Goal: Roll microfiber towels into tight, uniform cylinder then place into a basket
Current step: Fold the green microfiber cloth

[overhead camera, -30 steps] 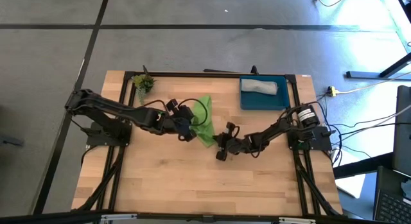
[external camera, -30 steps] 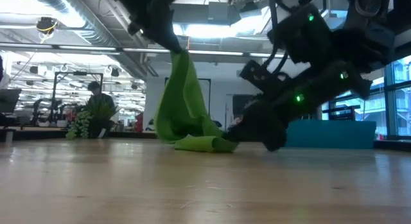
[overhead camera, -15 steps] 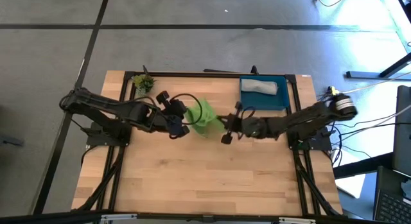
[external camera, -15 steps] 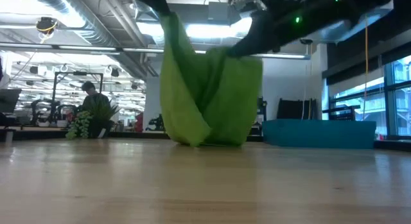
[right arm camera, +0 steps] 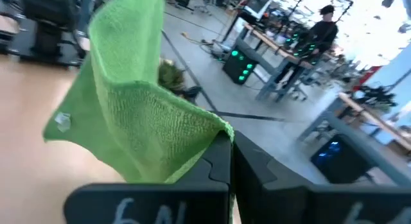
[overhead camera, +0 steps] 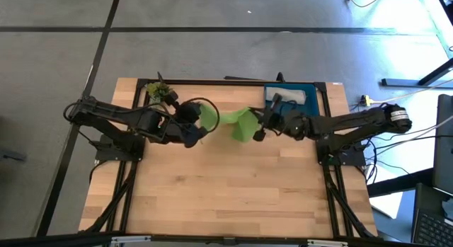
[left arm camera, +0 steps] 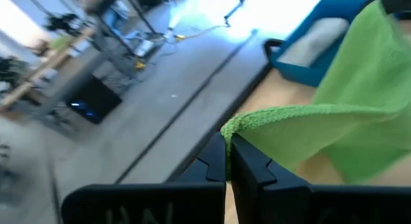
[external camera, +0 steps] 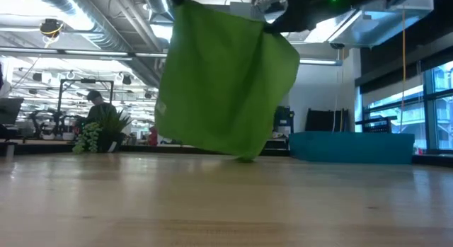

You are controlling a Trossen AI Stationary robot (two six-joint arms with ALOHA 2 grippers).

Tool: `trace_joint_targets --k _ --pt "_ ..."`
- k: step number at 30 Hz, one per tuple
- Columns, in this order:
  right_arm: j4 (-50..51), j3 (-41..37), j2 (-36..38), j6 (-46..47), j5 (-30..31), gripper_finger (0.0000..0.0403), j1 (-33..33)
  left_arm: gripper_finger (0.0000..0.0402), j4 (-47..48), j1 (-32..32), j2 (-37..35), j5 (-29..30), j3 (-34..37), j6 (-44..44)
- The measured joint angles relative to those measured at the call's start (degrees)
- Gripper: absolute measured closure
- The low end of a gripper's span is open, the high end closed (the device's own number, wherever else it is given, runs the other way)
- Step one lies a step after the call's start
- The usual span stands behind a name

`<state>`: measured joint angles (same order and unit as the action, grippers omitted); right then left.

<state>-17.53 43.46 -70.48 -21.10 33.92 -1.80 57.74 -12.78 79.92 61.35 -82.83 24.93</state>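
While hanging stretched between them, the lime green towel (external camera: 226, 77) is being pinched at neighbouring corners by the left gripper (left arm camera: 227, 142) and right gripper (right arm camera: 231, 142)

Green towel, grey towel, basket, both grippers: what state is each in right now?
Green towel: unrolled, held up between both grippers, hanging above the table.
Grey towel: rolled, lying in the basket.
Basket: at the table's far right, holding only the grey towel.
Left gripper: shut on one towel corner.
Right gripper: shut on another corner.
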Motion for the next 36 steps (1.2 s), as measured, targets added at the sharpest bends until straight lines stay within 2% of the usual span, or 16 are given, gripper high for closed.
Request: trace_joint_targets --k 3,7,12,18,21,26,30,36 --pt "2.88 2.15 0.06 -2.70 -0.30 0.0397 2.52 0.0401 0.27 1.22 0.00 2.78 0.00 -0.04" --pt "6.49 5.28 -0.42 -5.01 -4.15 0.0397 6.83 0.0401 0.48 4.27 0.00 5.54 0.02 -0.10" --pt "6.71 8.91 -0.59 -9.95 -6.02 0.0397 13.29 0.0401 3.72 9.32 0.04 7.06 0.10 -1.49" --pt "6.89 12.24 -0.59 -15.22 -14.18 0.0398 17.93 0.0401 3.97 12.09 0.04 8.10 0.11 -4.49" --pt "10.25 12.62 -0.55 -15.17 -17.87 0.0398 17.89 0.0401 4.68 11.52 0.04 4.54 0.11 -4.56" --pt "23.91 12.59 -0.72 -11.78 -22.61 0.0398 15.57 0.0401 6.45 8.86 0.07 -4.48 0.81 -4.55" --pt "32.05 12.53 -0.79 -7.66 -25.05 0.0398 13.34 0.0401 6.49 5.72 0.11 -11.05 4.04 -4.11" --pt "39.40 12.53 -0.79 -1.51 -30.89 0.0398 8.38 0.0402 5.91 0.00 0.11 -16.09 10.36 2.16"
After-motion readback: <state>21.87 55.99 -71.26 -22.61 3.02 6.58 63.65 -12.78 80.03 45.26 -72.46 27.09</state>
